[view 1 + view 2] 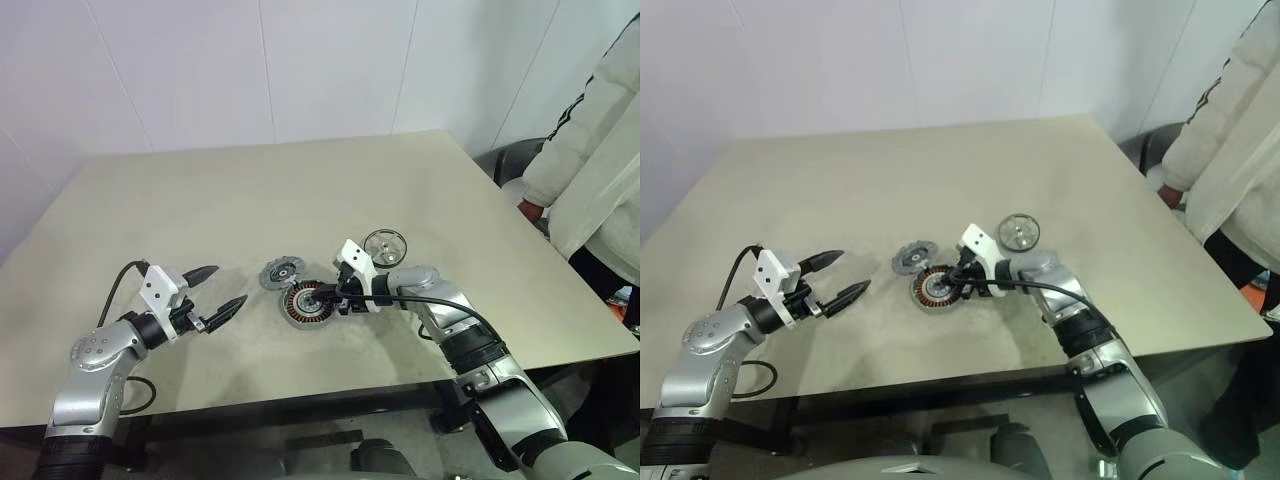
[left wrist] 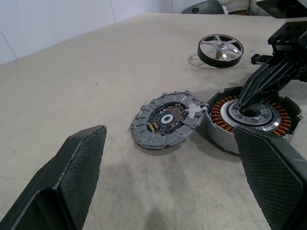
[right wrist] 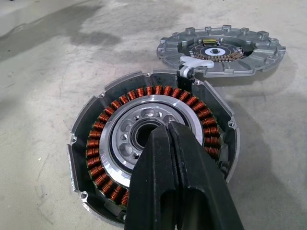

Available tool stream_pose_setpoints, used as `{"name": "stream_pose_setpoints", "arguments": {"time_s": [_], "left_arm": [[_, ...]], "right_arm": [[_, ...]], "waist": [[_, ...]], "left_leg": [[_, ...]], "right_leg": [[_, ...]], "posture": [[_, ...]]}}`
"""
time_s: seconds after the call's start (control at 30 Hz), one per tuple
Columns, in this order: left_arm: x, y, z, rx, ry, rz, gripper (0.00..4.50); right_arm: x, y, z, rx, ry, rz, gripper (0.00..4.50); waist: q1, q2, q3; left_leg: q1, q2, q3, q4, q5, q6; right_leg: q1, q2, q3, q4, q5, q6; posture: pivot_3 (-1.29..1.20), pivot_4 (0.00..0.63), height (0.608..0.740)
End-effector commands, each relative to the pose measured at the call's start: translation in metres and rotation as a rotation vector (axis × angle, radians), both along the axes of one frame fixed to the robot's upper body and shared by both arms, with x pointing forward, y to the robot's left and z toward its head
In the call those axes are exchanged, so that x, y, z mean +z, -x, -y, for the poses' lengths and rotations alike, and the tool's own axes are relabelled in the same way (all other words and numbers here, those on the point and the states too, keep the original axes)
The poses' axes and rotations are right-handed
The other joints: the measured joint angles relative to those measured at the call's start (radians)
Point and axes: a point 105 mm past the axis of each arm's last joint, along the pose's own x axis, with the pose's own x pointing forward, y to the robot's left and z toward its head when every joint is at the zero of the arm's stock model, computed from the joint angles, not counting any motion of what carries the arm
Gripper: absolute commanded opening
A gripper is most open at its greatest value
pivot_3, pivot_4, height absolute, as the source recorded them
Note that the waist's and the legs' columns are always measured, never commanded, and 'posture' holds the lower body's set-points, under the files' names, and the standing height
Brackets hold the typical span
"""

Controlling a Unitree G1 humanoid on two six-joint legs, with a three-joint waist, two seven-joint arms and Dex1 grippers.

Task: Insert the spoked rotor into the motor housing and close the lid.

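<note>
The motor housing [image 3: 96, 143], a silver-rimmed disc with copper windings, lies on the table near the front middle. My right gripper [image 3: 165, 128] is shut with nothing in it, and its tips are over the housing's silver inner ring, at the edge of the centre hole. The grey notched lid [image 1: 281, 272] lies flat right beside the housing, on its far left. The spoked rotor [image 1: 385, 245] lies flat behind my right wrist, apart from both. My left gripper [image 1: 228, 286] hangs open and empty left of the lid, pointing toward it.
The beige table [image 1: 250, 190] has wide bare room at the back and left. A person in a white jacket [image 1: 590, 170] stands at its right edge, with a dark chair [image 1: 515, 160] beside them. A black cable [image 1: 440, 300] runs along my right forearm.
</note>
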Motion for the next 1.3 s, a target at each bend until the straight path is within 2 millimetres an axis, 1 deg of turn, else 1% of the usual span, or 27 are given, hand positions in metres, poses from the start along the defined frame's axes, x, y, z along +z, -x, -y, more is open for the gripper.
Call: {"name": "stream_pose_setpoints", "arguments": {"time_s": [0.03, 0.1, 0.13, 0.2, 0.27, 0.3, 0.37, 0.57, 0.63, 0.67, 0.73, 0.77, 0.87, 0.97, 1.03, 1.2, 1.3], "left_arm": [[0.01, -0.002, 0.003, -0.012, 0.001, 0.045, 4.5], [0.011, -0.002, 0.003, -0.011, 0.001, 0.046, 4.5], [0.011, -0.002, 0.003, -0.012, 0.0, 0.046, 4.5], [0.011, -0.002, 0.004, -0.013, 0.0, 0.046, 4.5], [0.012, -0.002, 0.004, -0.014, 0.0, 0.047, 4.5], [0.012, -0.002, 0.005, -0.015, 0.001, 0.048, 4.5], [0.013, -0.002, 0.005, -0.016, 0.001, 0.048, 4.5], [0.013, -0.002, 0.005, -0.016, 0.001, 0.056, 4.5], [0.012, -0.002, 0.004, -0.016, -0.001, 0.054, 4.5], [0.012, -0.002, 0.004, -0.015, -0.001, 0.053, 4.5], [0.011, -0.002, 0.003, -0.016, -0.002, 0.051, 4.5], [0.011, -0.002, 0.003, -0.016, -0.002, 0.051, 4.5], [0.01, -0.002, 0.003, -0.018, -0.003, 0.049, 4.5], [0.009, -0.002, 0.004, -0.024, -0.005, 0.048, 4.5], [0.009, -0.003, 0.004, -0.026, -0.006, 0.048, 4.5], [0.012, -0.004, 0.004, -0.026, -0.009, 0.053, 4.5], [0.012, -0.003, 0.004, -0.025, -0.011, 0.053, 4.5]], "right_arm": [[0.022, -0.005, -0.003, 0.005, -0.046, 0.064, 0.04], [0.028, -0.007, 0.0, -0.007, -0.067, 0.072, 0.04], [0.034, -0.009, 0.003, -0.026, -0.091, 0.073, 0.04], [0.044, -0.016, 0.011, -0.077, -0.123, 0.08, 0.04], [0.05, -0.016, 0.021, -0.1, -0.148, 0.053, 0.04], [0.053, -0.019, 0.029, -0.136, -0.159, 0.041, 0.2], [0.057, -0.02, 0.044, -0.191, -0.181, 0.014, 0.62], [0.074, -0.022, 0.085, -0.376, -0.336, -0.114, 2.58], [0.072, -0.021, 0.1, -0.427, -0.339, -0.138, 3.34], [0.07, -0.02, 0.108, -0.459, -0.338, -0.154, 3.62], [0.069, -0.022, 0.126, -0.535, -0.376, -0.196, 4.33], [0.068, -0.023, 0.134, -0.577, -0.403, -0.23, 4.49], [0.061, -0.028, 0.154, -0.712, -0.45, -0.34, 4.49], [0.054, -0.03, 0.166, -0.796, -0.49, -0.432, 4.49], [0.053, -0.033, 0.169, -0.821, -0.529, -0.466, 4.49], [0.04, -0.037, 0.175, -0.895, -0.564, -0.531, 4.49], [0.034, -0.039, 0.174, -0.904, -0.568, -0.537, 4.49]], "waist": [[0.0, 0.0, 0.0], [0.0, 0.0, 0.0], [0.0, 0.0, 0.0], [0.001, 0.0, 0.0], [0.002, 0.0, 0.0], [0.004, 0.0, 0.0], [0.005, 0.0, 0.0], [0.004, 0.001, 0.0], [0.005, 0.001, 0.0], [0.005, 0.001, 0.0], [0.006, 0.001, 0.001], [0.005, 0.001, 0.001], [0.004, 0.001, 0.001], [0.002, 0.001, 0.001], [0.002, 0.002, 0.001], [0.002, 0.002, 0.001], [0.001, 0.002, 0.001]], "left_leg": [[0.0, 0.0, 0.0, 0.0, 0.0, 0.0], [0.0, 0.0, 0.0, 0.0, 0.0, 0.0], [0.0, 0.0, 0.0, 0.0, 0.0, 0.0], [0.0, 0.0, 0.0, 0.0, 0.0, 0.0], [0.0, 0.0, 0.0, 0.0, 0.0, 0.0], [-0.001, 0.0, 0.0, 0.0, 0.0, 0.0], [-0.001, 0.0, 0.0, 0.0, 0.0, 0.0], [-0.001, 0.0, 0.0, 0.0, 0.0, 0.0], [-0.001, 0.0, 0.0, 0.0, 0.0, 0.0], [-0.001, 0.0, 0.0, 0.0, 0.0, 0.0], [-0.001, 0.0, 0.001, 0.0, 0.0, 0.0], [-0.001, 0.0, 0.001, 0.0, 0.0, 0.0], [-0.001, 0.0, 0.003, 0.0, 0.0, 0.0], [-0.001, 0.0, 0.004, 0.0, 0.0, 0.0], [-0.001, 0.0, 0.005, -0.001, 0.0, 0.0], [-0.001, 0.0, 0.006, -0.001, 0.0, 0.001], [-0.001, 0.0, 0.006, 0.0, 0.0, 0.001]], "right_leg": [[0.0, 0.0, 0.0, 0.0, 0.0, 0.0], [0.0, 0.0, 0.0, 0.0, 0.0, 0.0], [0.0, 0.0, 0.0, 0.0, 0.0, 0.0], [0.0, 0.0, 0.0, 0.0, 0.0, 0.0], [0.0, 0.0, 0.0, 0.0, 0.0, 0.0], [0.0, 0.0, 0.0, 0.0, 0.0, 0.0], [0.0, 0.0, 0.0, 0.0, 0.0, 0.0], [-0.001, 0.0, 0.0, -0.001, 0.0, 0.0], [-0.001, 0.0, 0.0, -0.001, 0.0, 0.0], [-0.001, 0.0, 0.0, -0.001, 0.0, 0.0], [-0.001, 0.0, 0.0, -0.001, 0.0, 0.0], [-0.001, 0.0, 0.0, -0.001, 0.0, 0.0], [0.0, 0.0, 0.0, -0.001, 0.0, 0.0], [0.0, 0.0, 0.0, -0.001, 0.0, 0.0], [-0.001, 0.0, 0.001, -0.001, 0.0, 0.0], [-0.001, 0.0, 0.001, -0.001, 0.0, 0.0], [-0.001, 0.0, 0.001, -0.001, 0.0, 0.0]], "posture": [[0.0, 0.0, 0.74], [0.0, 0.0, 0.74], [0.0, 0.0, 0.74], [0.0, 0.0, 0.74], [0.0, 0.0, 0.74], [0.0, 0.0, 0.74], [0.0, 0.0, 0.74], [0.0, 0.0, 0.74], [0.0, 0.0, 0.74], [0.0, 0.0, 0.74], [0.0, 0.0, 0.74], [0.0, 0.0, 0.74], [0.0, 0.0, 0.74], [0.0, 0.0, 0.74], [0.0, 0.0, 0.74], [0.0, 0.0, 0.74], [0.0, 0.0, 0.74]]}}
